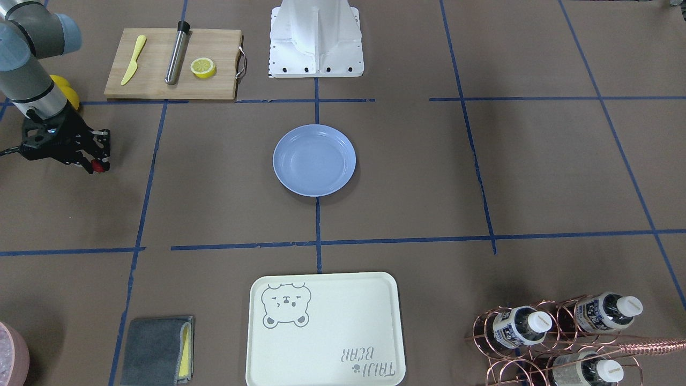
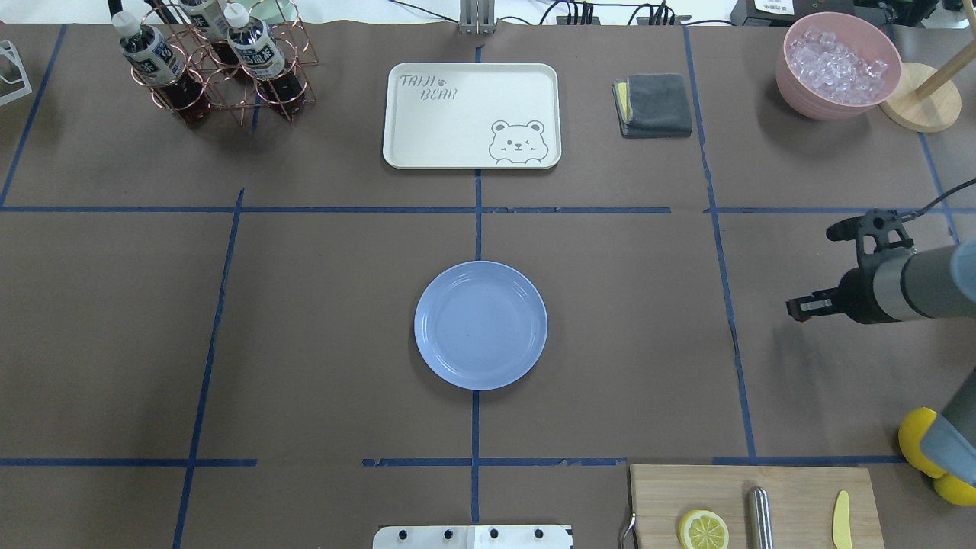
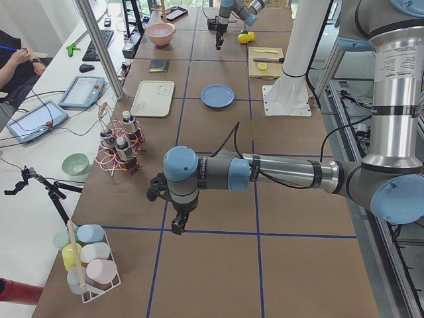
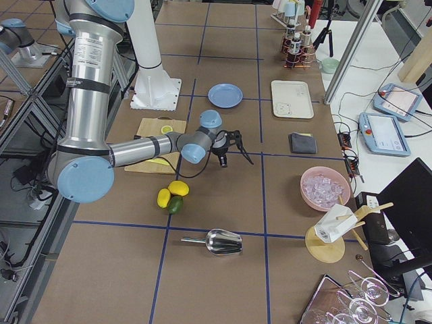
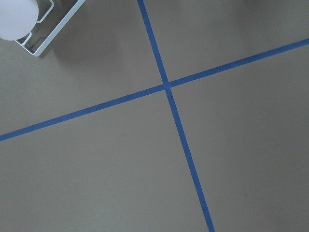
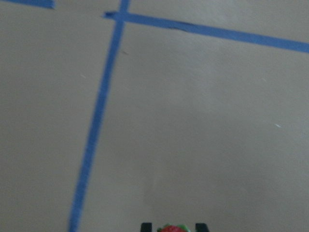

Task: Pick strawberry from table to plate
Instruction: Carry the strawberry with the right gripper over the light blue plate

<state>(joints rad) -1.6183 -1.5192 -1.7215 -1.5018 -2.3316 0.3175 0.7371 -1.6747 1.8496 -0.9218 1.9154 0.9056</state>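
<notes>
The table point(image 1: 536, 171), brown paper crossed by blue tape lines point(image 1: 407, 239), carries the round, glossy light-blue plate point(image 1: 314, 160) at its centre. Well apart from the plate, toward the robot's right end, the right gripper point(image 1: 95, 162) is clenched on the strawberry point(image 1: 98, 166), a tiny glossy red berry. The right wrist view adds a fringe of green on the berry and a black fingertip point(image 6: 146, 226) on each side of it, though there it is blurred and cut off by the bottom edge. From overhead it is little more than a red speck at the finger ends, and whether it clears the paper is hard to judge. The left gripper point(image 3: 177, 225) appears only in the left-side view, pointing down near a tape line at the robot's left end. I cannot tell whether it is released or clenched, since its own wrist camera shows just paper and crossing tape
</notes>
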